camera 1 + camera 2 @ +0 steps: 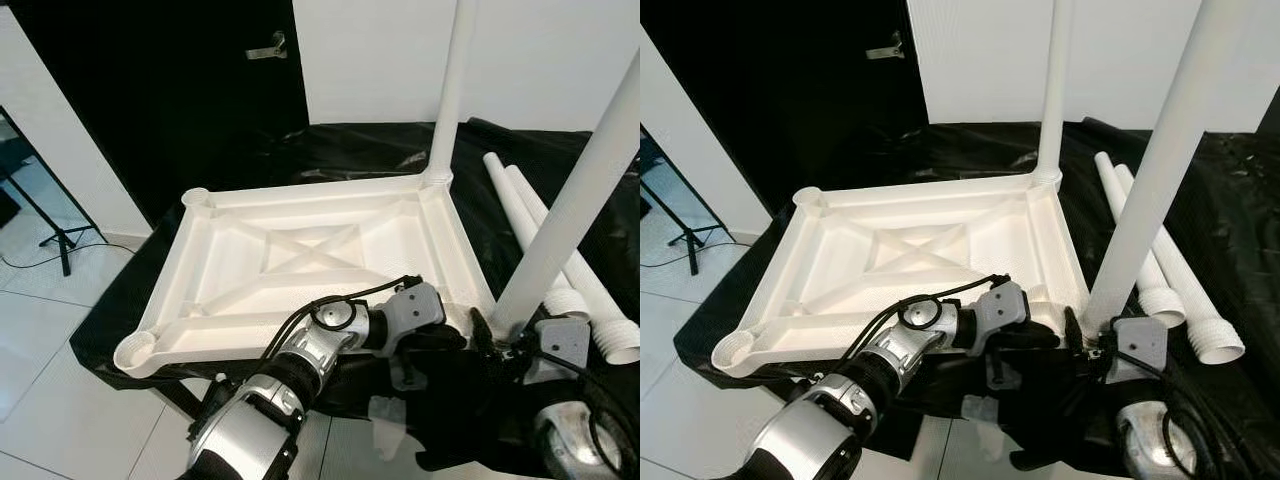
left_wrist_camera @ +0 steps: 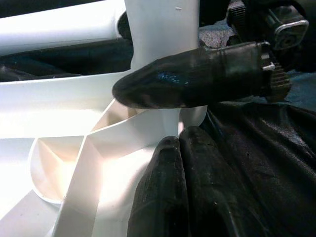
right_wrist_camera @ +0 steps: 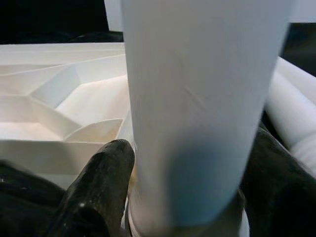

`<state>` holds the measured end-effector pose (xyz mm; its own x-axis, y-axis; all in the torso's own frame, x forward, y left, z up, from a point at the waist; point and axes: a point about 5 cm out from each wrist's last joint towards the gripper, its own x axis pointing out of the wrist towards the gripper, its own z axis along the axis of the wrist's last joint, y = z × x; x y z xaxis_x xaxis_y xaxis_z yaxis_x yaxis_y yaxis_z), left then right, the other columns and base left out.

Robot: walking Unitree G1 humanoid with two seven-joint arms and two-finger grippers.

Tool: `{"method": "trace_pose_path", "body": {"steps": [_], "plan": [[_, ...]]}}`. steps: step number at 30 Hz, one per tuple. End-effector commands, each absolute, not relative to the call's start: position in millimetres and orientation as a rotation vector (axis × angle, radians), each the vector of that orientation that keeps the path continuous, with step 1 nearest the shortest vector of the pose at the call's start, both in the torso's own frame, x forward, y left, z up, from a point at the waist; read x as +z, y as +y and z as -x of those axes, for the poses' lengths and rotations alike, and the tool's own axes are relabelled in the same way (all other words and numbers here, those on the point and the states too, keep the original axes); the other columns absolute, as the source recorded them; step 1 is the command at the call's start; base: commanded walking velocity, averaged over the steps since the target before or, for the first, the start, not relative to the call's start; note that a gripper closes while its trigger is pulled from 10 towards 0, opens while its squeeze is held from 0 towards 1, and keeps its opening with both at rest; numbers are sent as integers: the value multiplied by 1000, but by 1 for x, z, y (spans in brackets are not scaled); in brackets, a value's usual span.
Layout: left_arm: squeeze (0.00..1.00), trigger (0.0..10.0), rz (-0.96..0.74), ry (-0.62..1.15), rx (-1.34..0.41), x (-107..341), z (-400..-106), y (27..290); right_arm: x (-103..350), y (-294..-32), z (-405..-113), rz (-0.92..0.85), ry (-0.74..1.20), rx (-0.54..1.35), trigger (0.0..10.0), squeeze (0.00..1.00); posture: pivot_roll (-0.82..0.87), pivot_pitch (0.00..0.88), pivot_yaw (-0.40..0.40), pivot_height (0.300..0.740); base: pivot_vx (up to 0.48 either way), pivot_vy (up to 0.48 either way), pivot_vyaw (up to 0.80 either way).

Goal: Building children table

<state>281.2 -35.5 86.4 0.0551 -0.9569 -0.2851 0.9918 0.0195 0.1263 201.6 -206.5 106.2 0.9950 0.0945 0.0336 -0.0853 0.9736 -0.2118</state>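
Note:
A white table top (image 1: 300, 250) lies upside down on a black cloth (image 1: 350, 150). One white leg (image 1: 450, 90) stands in its far right corner socket. A second leg (image 1: 570, 220) stands upright at the near right corner, and my right gripper (image 1: 500, 340) is shut on its base; the right wrist view has a black finger (image 3: 101, 177) on each side of the leg (image 3: 197, 98). My left gripper (image 1: 455, 340) reaches across to that same corner, with its fingers (image 2: 197, 79) closed over the socket's rim (image 2: 148, 123).
Two loose white legs (image 1: 600, 310) lie side by side on the cloth to the right. A black door with a handle (image 1: 268, 46) and a white wall stand behind. A tripod foot (image 1: 60, 240) rests on the tiled floor at left.

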Motion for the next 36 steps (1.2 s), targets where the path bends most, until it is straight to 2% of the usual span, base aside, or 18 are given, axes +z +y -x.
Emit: {"method": "trace_pose_path", "body": {"steps": [1,7,8,9,10,15,20,22,23,24,25,26,28,36], "plan": [[0,10000,-336,457,-1461,27,-255,-20,104,-206,-201,198,-23,118,10000,0,3,0,85,740,0,0,0],[0,10000,-334,457,-1458,27,-255,-19,107,-209,-201,262,-13,255,10000,0,1,0,86,740,0,0,0],[0,10000,-334,457,-1459,27,-255,-19,107,-210,-200,284,-7,294,7255,0,0,0,87,740,0,0,0],[0,10000,-334,457,-1459,27,-255,-19,107,-210,-200,284,-7,294,7255,0,0,0,87,740,0,0,0],[0,10000,-334,457,-1459,27,-255,-19,108,-212,-200,295,0,329,0,0,-1,0,88,740,0,0,0],[0,10000,-336,457,-1460,27,-255,-19,100,-215,-194,292,78,392,0,0,0,0,88,740,0,0,0],[0,10000,-337,458,-1462,27,-255,-18,87,-200,-181,257,110,383,0,0,2,0,87,740,0,0,0],[0,10000,-337,460,-1464,26,-254,-18,89,-193,-178,211,33,202,0,0,6,0,85,740,0,0,0],[0,10000,-337,460,-1464,26,-254,-18,89,-193,-178,211,33,202,0,0,6,0,85,740,0,0,0],[0,10000,-337,460,-1464,26,-254,-18,93,-194,-179,200,-11,119,0,0,7,0,85,740,0,0,0],[0,10000,-337,461,-1466,26,-254,-18,102,-197,-178,176,-84,-23,0,0,11,0,87,740,0,0,0],[0,10000,-337,461,-1466,26,-254,-18,102,-197,-178,176,-84,-23,0,0,11,0,87,740,0,0,0],[0,10000,-338,465,-1474,25,-252,-17,107,-206,-177,142,-132,-196,0,0,9,0,96,740,0,0,0],[0,10000,-345,469,-1471,24,-253,-14,108,-204,-178,129,-142,-238,0,0,24,0,88,740,0,0,0]]}}
